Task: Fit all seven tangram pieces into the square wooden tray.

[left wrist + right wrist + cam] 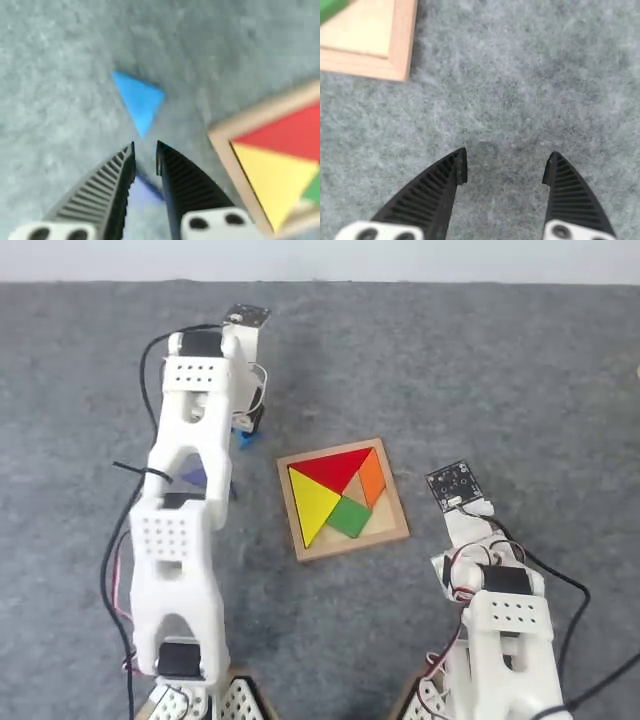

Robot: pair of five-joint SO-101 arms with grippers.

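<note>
White left arm (185,540) extends toward the carpet's (60,75) far edge, gripper (145,145) jaws narrowly parted — blue triangle (140,100) lies just beyond the tips, near the tray's (260,117) corner.

This looks like a small robotics lab to me: my 2 white printed arms, left arm (185,530) and right arm (505,630), trail bare wires (108,575) over a grey felt-covered bench (520,370), with a pale wall (400,258) along the frame's top.
</note>
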